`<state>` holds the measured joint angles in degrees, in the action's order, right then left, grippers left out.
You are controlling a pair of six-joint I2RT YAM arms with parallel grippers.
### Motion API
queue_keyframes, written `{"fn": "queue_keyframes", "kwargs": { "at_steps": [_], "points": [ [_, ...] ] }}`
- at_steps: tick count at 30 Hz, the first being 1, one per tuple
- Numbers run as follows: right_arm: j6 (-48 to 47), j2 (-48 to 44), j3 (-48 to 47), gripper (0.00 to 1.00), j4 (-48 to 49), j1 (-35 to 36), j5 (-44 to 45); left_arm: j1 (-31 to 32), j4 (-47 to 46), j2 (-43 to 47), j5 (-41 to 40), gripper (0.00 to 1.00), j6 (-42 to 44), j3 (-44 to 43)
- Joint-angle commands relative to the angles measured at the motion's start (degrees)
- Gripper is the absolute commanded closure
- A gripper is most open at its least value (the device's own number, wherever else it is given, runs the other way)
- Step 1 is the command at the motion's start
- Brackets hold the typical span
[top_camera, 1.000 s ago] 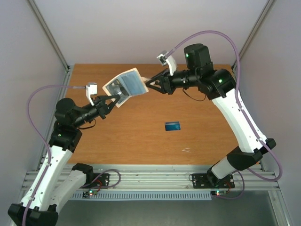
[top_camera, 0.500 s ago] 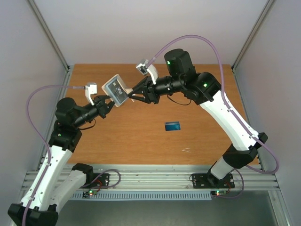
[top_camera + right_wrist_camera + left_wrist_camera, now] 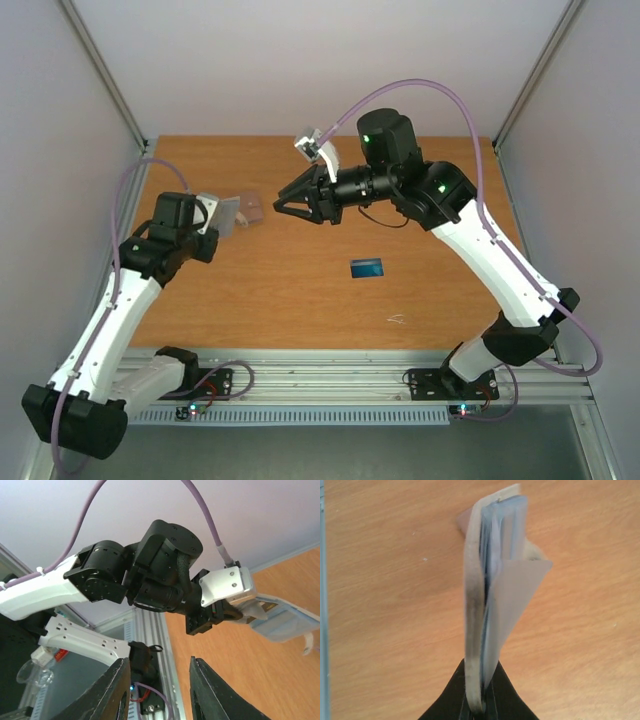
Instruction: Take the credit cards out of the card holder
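Note:
My left gripper (image 3: 220, 220) is shut on the lower edge of the card holder (image 3: 243, 211) and holds it above the table's left side. In the left wrist view the card holder (image 3: 490, 580) stands edge-on from my left gripper (image 3: 481, 706), its pale panels slightly spread with bluish layers between them. One bright blue credit card (image 3: 368, 267) lies flat on the table (image 3: 300, 290), right of centre. My right gripper (image 3: 283, 205) hovers just right of the holder, open with nothing in it. The right wrist view has the card holder (image 3: 287, 622) past my open right gripper (image 3: 159, 662).
A small pale scrap (image 3: 397, 320) lies near the table's front edge. Grey walls close off both sides and the back. The metal rail (image 3: 330, 375) with both arm bases runs along the near edge.
The left arm has pulled back to the left and turned the holder from face-up to edge-on, lower over the table. The right gripper has come away from the holder.

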<state>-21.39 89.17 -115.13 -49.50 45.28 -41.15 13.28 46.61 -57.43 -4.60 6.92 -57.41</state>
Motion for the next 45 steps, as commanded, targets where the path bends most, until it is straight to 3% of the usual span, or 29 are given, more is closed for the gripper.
{"fn": "queue_keyframes", "kwargs": {
  "at_steps": [1, 4, 8, 11, 19, 26, 32, 36, 45],
  "points": [
    [8.7, -1.2, 6.4, 0.66, 13.1, 0.2, -4.6, 0.3, 4.3, 1.2, -3.3, 1.00, 2.3, -5.3],
    [16.2, 1.1, 11.8, 0.68, 23.4, 0.9, -6.6, 0.3, 6.4, 1.2, 3.3, 1.00, -3.1, -7.5],
    [16.7, 5.1, 11.0, 0.69, 25.2, 2.3, -5.5, 0.3, 3.4, 4.9, 19.1, 1.00, -12.9, -8.8],
    [16.5, 5.7, 11.5, 0.69, 25.2, 1.9, -5.8, 0.3, -5.9, 9.5, 27.9, 1.00, -21.2, -7.1],
    [16.6, 3.4, 14.3, 0.74, 26.6, -3.7, -13.0, 0.3, -36.8, 15.9, 47.0, 1.00, -33.5, 2.8],
    [5.9, 5.4, 4.7, 0.80, 10.9, -3.7, -12.5, 0.3, -49.6, 14.8, 54.5, 1.00, -38.2, 3.7],
    [0.7, 7.2, -0.7, 0.77, 2.0, -3.4, -11.8, 0.3, -54.9, 15.2, 58.6, 1.00, -38.9, 4.2],
    [-1.1, 5.6, -1.7, 0.72, 0.5, -3.7, -10.4, 0.4, -56.6, 15.7, 60.7, 1.00, -38.9, 5.4],
    [-3.0, 7.2, -7.9, 0.70, -5.1, -4.1, -6.0, 0.5, -58.3, 16.4, 61.4, 1.00, -38.7, 6.2]
  ]
}}
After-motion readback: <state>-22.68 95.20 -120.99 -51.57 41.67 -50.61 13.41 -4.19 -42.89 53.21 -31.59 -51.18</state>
